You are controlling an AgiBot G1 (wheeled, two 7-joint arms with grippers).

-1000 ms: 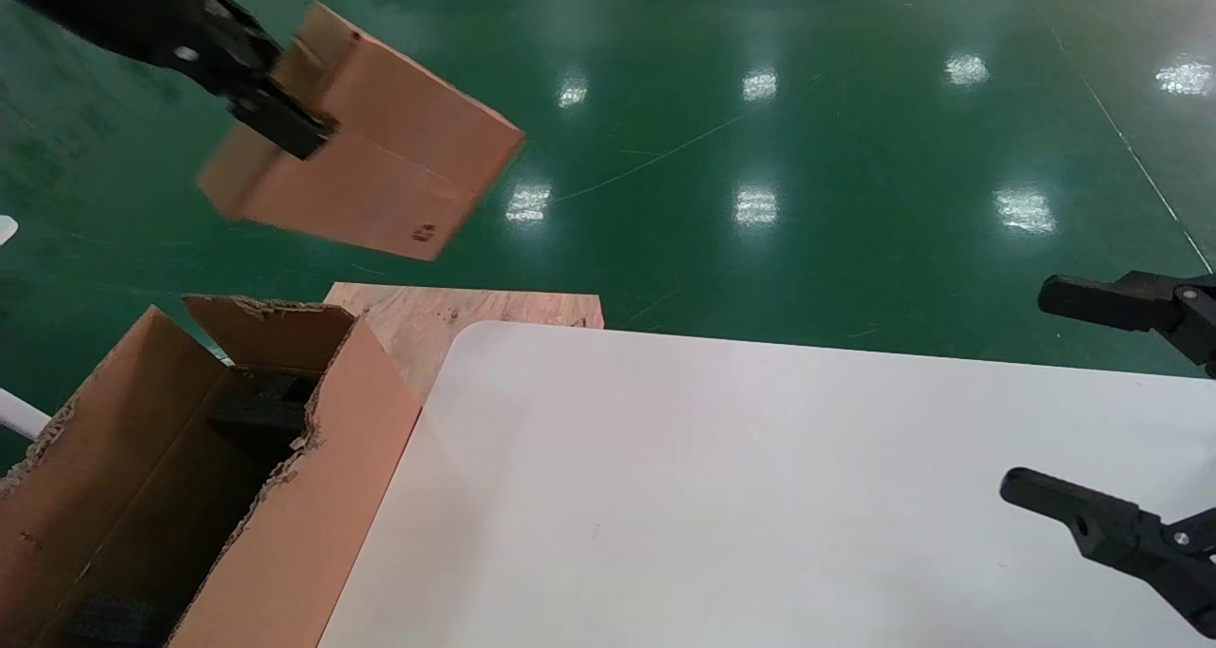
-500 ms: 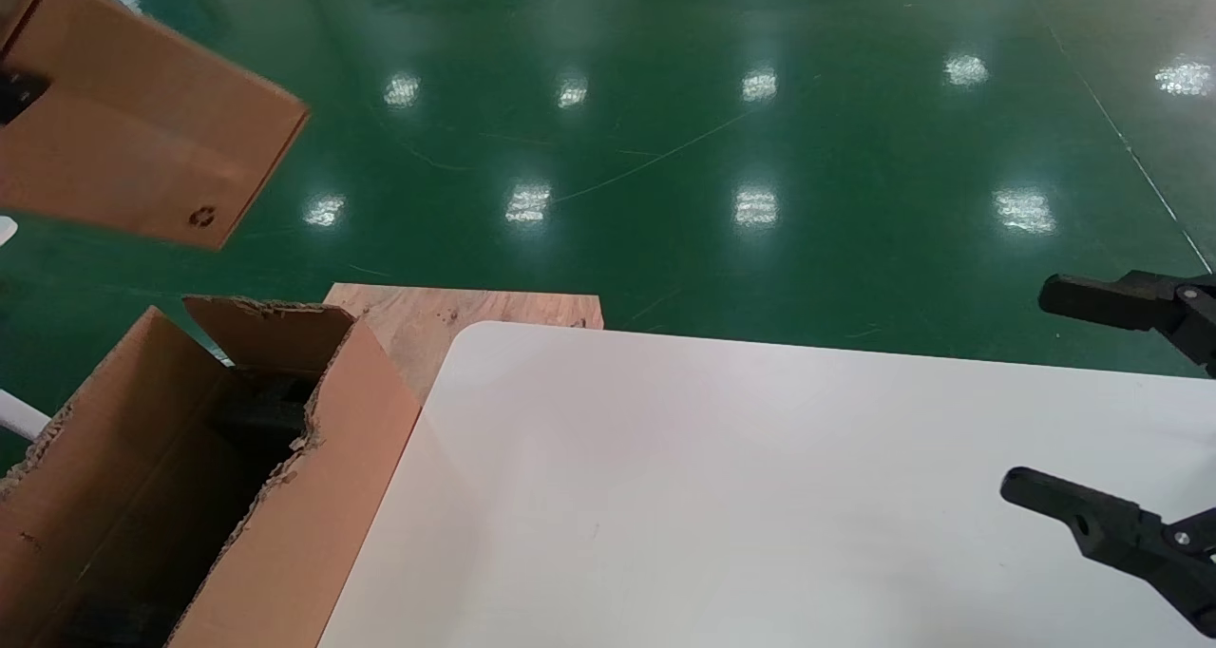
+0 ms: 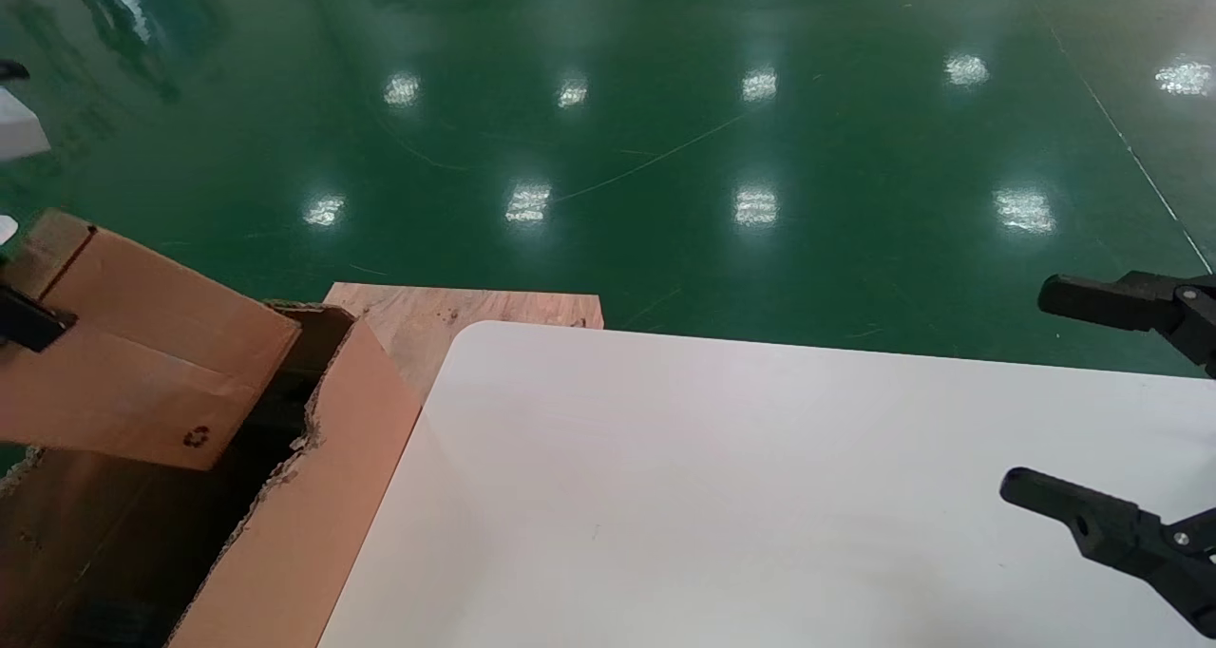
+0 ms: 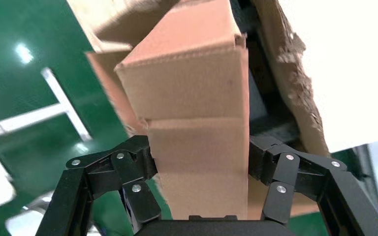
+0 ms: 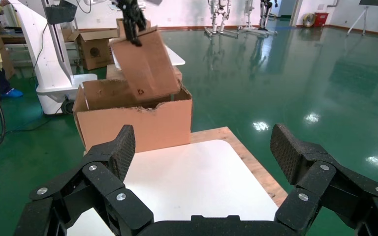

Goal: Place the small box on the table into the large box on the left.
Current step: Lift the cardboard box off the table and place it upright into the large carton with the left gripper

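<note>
My left gripper [image 4: 199, 157] is shut on the small box [image 4: 192, 83], a plain brown carton, gripping its two sides. In the head view the small box [image 3: 142, 344] hangs tilted at the far left, over the open top of the large box [image 3: 304, 524], with its lower end at the ragged rim. The right wrist view shows the same: the small box [image 5: 145, 64] is held from above by the left gripper [image 5: 130, 17], and its lower corner dips into the large box [image 5: 138, 125]. My right gripper [image 3: 1040, 391] is open and empty over the table's [image 3: 760, 486] right side.
A pale plywood board [image 3: 446, 311] sticks out beyond the table's far corner, next to the large box. Green floor lies all round. In the right wrist view a white robot stand [image 5: 54, 64] and another carton [image 5: 96, 46] stand behind the large box.
My left gripper has carried the small box left and then down, from high above the floor to the large box's opening. The right arm has not moved.
</note>
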